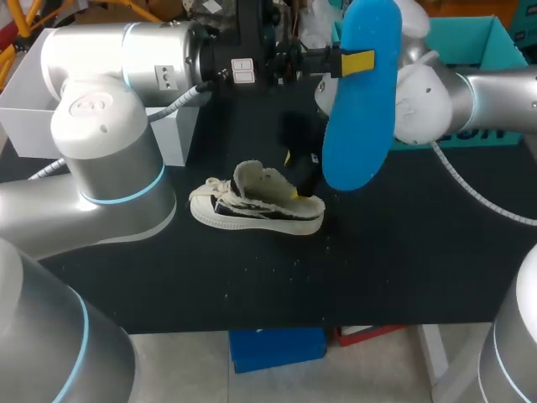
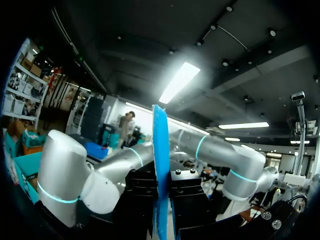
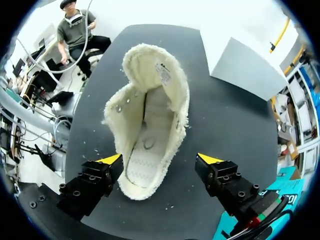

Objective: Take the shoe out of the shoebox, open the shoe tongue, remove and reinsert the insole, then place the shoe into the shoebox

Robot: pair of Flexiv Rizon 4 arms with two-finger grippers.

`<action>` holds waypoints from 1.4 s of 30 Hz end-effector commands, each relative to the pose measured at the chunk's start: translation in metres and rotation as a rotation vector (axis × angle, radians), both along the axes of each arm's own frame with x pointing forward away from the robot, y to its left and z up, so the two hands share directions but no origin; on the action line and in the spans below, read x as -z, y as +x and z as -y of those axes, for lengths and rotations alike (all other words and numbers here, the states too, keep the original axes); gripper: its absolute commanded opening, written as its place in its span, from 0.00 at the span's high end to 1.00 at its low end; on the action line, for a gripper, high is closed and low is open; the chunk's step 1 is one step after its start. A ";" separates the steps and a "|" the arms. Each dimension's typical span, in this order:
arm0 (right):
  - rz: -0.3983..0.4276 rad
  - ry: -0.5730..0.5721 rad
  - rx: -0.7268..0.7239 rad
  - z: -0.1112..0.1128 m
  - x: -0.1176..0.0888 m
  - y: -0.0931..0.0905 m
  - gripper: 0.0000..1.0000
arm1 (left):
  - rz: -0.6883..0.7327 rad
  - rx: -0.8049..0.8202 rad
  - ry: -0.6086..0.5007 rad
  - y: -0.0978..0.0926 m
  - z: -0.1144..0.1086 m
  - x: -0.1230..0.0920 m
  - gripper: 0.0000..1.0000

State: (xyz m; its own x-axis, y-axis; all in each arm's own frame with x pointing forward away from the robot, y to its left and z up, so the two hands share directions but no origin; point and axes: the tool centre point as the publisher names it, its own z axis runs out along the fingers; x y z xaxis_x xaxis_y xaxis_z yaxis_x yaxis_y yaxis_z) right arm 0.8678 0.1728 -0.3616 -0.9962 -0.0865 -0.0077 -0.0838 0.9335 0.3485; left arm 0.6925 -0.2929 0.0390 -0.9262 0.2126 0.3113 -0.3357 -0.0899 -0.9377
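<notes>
My left gripper (image 1: 352,61) is raised high above the far part of the black table (image 1: 377,277) and is clamped on the blue insole (image 1: 361,101) – one yellow tip lies flat on the face that shows in the head view. The insole hangs upright and lengthwise, its lower end above the shoe's heel and not touching it. In the left wrist view the insole (image 2: 161,165) is seen edge-on, a thin blue blade pressed between the two black fingers (image 2: 187,192) from both sides.

The white sneaker (image 1: 256,206) stands on its sole near the middle of the table, toe toward my left arm. Its tongue is folded forward and the fleece-lined opening is wide.

My right gripper (image 1: 295,176) hangs just over the heel end with its fingers spread apart, holding nothing. In the right wrist view the sneaker (image 3: 150,120) lies ahead of the gripper (image 3: 160,160) – the heel reaches between the yellow tips, very near one of them and apart from the other. The inner floor of the sneaker shows.

The teal shoebox (image 1: 482,38) stands at the far right side, behind my right arm. A white box (image 1: 180,134) sits at the far left.
</notes>
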 end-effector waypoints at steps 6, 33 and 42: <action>0.010 -0.346 -0.027 -0.022 0.004 0.010 0.00 | 0.001 -0.004 0.002 -0.001 0.002 0.000 1.00; -0.033 -0.329 0.037 -0.030 0.048 0.007 0.50 | 0.001 -0.004 0.002 -0.001 0.002 0.000 1.00; -0.058 -0.311 0.037 -0.035 0.065 -0.001 0.68 | 0.001 -0.004 0.002 -0.001 0.002 0.000 1.00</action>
